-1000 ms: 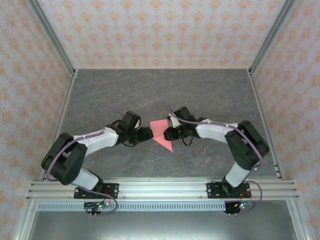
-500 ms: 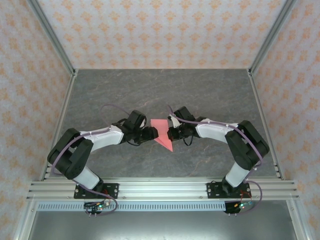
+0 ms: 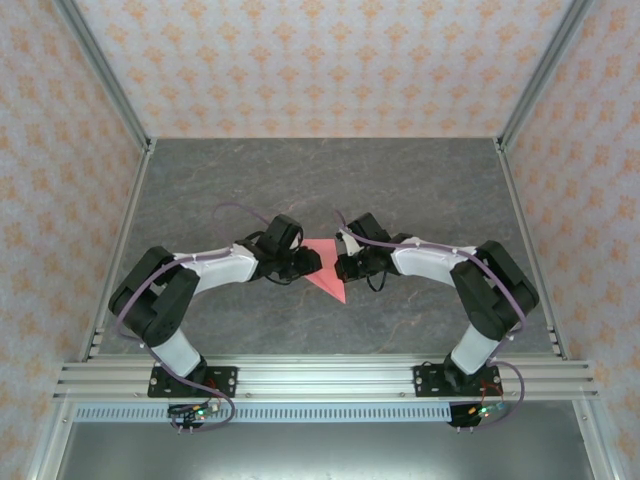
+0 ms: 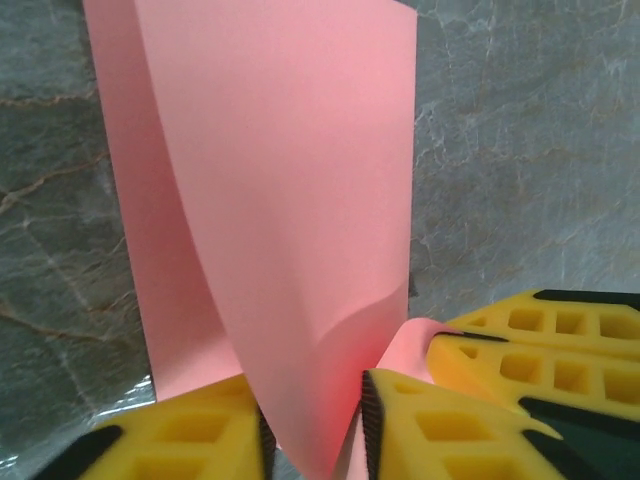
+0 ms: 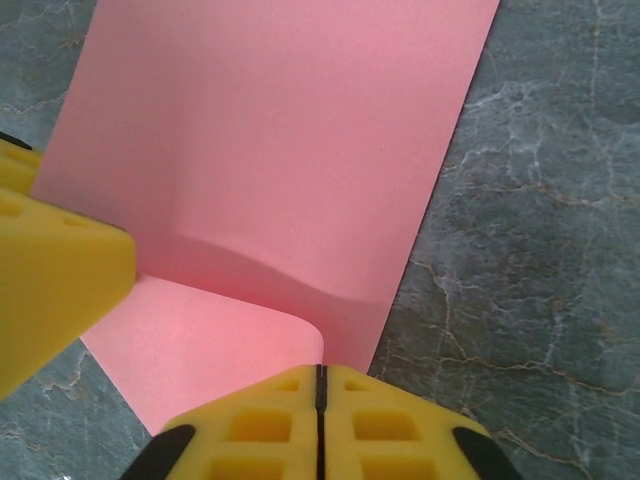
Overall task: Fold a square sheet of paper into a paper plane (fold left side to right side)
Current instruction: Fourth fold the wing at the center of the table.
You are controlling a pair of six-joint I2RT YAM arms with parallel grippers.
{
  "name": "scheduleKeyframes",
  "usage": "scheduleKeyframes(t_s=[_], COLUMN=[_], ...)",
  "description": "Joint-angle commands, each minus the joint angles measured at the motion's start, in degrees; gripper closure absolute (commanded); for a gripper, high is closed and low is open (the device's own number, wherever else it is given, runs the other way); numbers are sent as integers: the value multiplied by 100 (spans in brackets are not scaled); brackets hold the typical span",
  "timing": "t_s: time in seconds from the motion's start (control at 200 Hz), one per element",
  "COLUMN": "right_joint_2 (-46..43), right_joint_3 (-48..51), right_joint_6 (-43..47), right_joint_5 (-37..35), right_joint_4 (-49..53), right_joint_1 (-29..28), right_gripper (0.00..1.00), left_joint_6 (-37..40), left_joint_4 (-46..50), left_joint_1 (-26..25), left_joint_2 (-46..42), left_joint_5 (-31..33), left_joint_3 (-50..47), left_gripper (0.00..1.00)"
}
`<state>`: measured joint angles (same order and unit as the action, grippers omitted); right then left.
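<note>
Paper (image 4: 290,230) curled up betw left gripper (image 4: 312,440) fingers, right gripper (image 5: 320,425) pinched closed on its edge.

- You are seeing the square sheet of paper (image 3: 326,271) lying mid-table (image 3: 250,180), between both grippers.
- The left gripper (image 3: 312,262) is sitting on its left, the right gripper (image 3: 338,266) on its right.
</note>
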<state>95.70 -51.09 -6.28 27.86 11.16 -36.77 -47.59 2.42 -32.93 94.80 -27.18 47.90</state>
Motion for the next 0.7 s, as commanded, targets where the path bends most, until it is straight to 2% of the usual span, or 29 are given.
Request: scheduleKeyframes(t_s=[0.0,0.13,0.23,0.35,0.49,0.696], right_joint_2=[-441,-1165,-1619,-1740,-1479,-923], right_joint_3=[37,451,786,1088,1198,1053], right_joint_6=[30,-65,-136,-358,-436,-429], right_joint_5=[-385,-942,-1432,-1805,-2347,-2486], right_joint_4=[53,-55,-184,-542,-848,-1052], right_joint_1=[-23,-136,-492,-1003,-1589,-1744], right_gripper=[82,64,57,57,56,56], left_joint_6=[-73,-158,-175,-193,-259,-261], left_joint_4=[-171,-232,-226,-154,-110,43], left_joint_1=[-38,-39,-45,-38,-39,-43], left_joint_2=[30,-15,-56,-51,-18,15], left_joint_5=[21,20,33,78,99,103], left_joint_3=[158,153,151,176,234,360], left_gripper=[78,78,78,78,77,76])
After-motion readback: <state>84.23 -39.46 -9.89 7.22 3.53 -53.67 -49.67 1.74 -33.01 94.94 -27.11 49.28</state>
